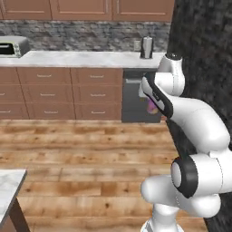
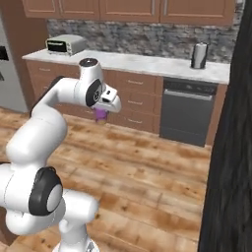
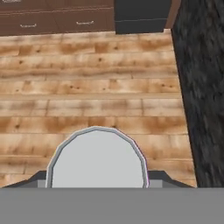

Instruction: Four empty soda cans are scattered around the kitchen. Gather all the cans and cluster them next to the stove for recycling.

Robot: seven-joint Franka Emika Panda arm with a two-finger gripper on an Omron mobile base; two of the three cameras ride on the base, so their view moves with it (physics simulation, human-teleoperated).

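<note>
- A purple-pink can [image 3: 97,158] is clamped between the fingers of the gripper [image 3: 97,177]; its silver top is seen close up in the hand view, with a dark fingertip [image 3: 162,176] at each side.
- In the left base view, the can [image 1: 151,107] is seen as a purple patch below the hand, in front of the dark dishwasher [image 1: 136,95].
- In the right base view, the can [image 2: 101,114] hangs under the white hand, held in the air above the plank floor [image 2: 147,167].
- Beyond the arm, a marble counter [image 2: 147,63] is carried on brown wood cabinets [image 2: 133,101].
- A tall grey cylinder [image 2: 199,55] stands upright on the counter above the dishwasher [image 2: 189,111].
- A toaster oven [image 2: 66,44] sits at the counter's far left end.
- A dark stone wall [image 3: 201,87] is seen at the right.
</note>
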